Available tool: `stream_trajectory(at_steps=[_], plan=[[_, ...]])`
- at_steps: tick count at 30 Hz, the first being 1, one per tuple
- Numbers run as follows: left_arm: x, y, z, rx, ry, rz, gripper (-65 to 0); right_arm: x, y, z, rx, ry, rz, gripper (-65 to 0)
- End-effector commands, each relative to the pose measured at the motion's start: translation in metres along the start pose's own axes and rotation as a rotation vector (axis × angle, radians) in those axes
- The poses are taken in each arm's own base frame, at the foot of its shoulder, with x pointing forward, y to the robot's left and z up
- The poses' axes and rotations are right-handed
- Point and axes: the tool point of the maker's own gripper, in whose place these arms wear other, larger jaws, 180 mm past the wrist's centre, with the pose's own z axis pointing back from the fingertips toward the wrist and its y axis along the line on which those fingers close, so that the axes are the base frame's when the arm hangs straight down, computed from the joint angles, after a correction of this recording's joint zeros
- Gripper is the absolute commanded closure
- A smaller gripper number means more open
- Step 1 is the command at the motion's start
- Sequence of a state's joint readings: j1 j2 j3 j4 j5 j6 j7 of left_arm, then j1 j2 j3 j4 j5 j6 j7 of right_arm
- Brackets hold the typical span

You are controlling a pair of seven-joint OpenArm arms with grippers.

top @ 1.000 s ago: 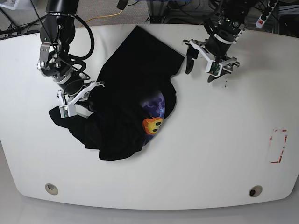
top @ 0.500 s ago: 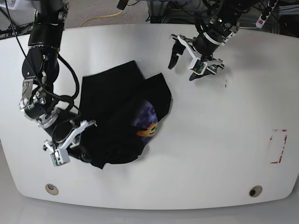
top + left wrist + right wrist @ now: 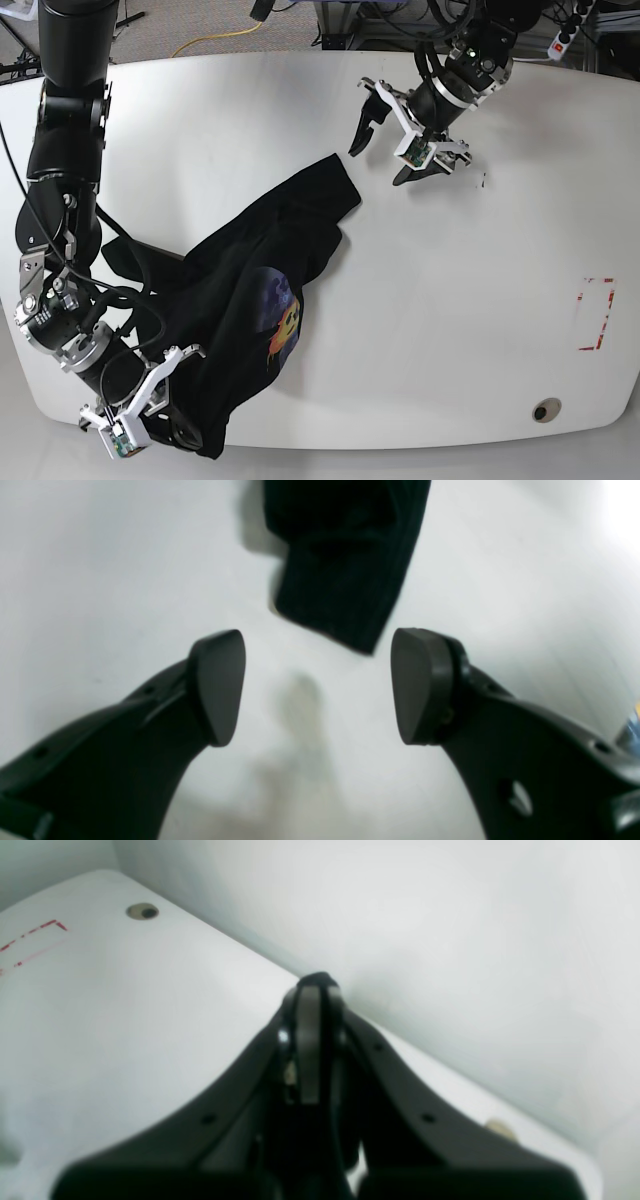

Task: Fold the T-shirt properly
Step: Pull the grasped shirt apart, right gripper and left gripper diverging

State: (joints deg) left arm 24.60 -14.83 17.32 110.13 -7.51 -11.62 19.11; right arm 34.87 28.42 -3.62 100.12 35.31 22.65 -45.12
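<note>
— While the right claw (image 3: pixel 140 415), shut on the T-shirt (image 3: pixel 255 300), holds its hem up at the table's (image 3: pixel 450 300) near-left edge, which step is this?
— Spreading it; the left claw (image 3: pixel 390 140) hangs open and empty near the far sleeve and should grip it next

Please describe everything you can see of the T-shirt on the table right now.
The T-shirt is black cloth, crumpled and stretched diagonally across the white table, from a sleeve-like end near the open left gripper down to the front edge. An orange-yellow face print on purple shows partly amid the folds. The right gripper, shut, appears to pinch its lower corner, which is held up above the table. The left wrist view shows one hemmed end lying flat, untouched.
</note>
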Motion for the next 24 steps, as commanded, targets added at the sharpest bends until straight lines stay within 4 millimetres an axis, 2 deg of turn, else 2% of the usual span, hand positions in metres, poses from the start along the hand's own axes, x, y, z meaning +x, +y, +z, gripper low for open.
stream_trajectory(at_steps=[1,3,6,10,15,21,24], plan=[[0.005,0.0,-0.003,-0.01,-0.021,-0.007,-42.8,0.033,-0.011,0.005,-0.02,-0.078,0.042,0.0],[0.002,-0.001,-0.015,-0.018,-0.014,0.0,-42.8,0.045,-0.01,0.003,-0.015,-0.095,0.065,0.0],[-0.001,-0.001,-0.032,-0.017,-0.005,0.025,-42.8,0.054,-0.01,0.003,-0.014,-0.108,0.08,0.0],[-0.009,-0.004,-0.048,-0.017,0.014,0.069,-42.8,0.055,-0.009,0.003,-0.01,-0.109,0.085,0.0],[-0.007,-0.006,-0.07,-0.015,0.011,0.118,-42.8,0.054,-0.009,0.003,-0.01,-0.107,0.085,0.0],[0.001,0.016,-0.088,0.074,0.006,0.15,-42.8,0.053,-0.009,0.002,-0.008,-0.106,0.085,0.0],[-0.001,0.019,-0.096,0.079,0.015,0.162,-42.8,0.053,-0.01,0.003,-0.01,-0.106,0.083,0.0]])
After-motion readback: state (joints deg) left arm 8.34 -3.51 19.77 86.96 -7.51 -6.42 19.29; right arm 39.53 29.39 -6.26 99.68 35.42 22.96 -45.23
